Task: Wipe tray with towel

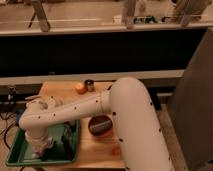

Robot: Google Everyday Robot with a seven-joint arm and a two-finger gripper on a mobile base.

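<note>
A green tray [19,152] lies at the front left corner of the wooden table [60,90]. My white arm reaches in from the lower right and bends down over the tray. The gripper [46,146] is low inside the tray, on its left part. A pale towel [39,149] shows bunched under the gripper against the tray floor. A dark object lies at the tray's right side.
A dark red bowl [101,125] sits just right of the tray, next to my arm. An orange fruit [80,88] and a small dark can [89,85] stand at the table's back. A small orange item [116,149] lies by the front edge. Cables [9,102] hang at left.
</note>
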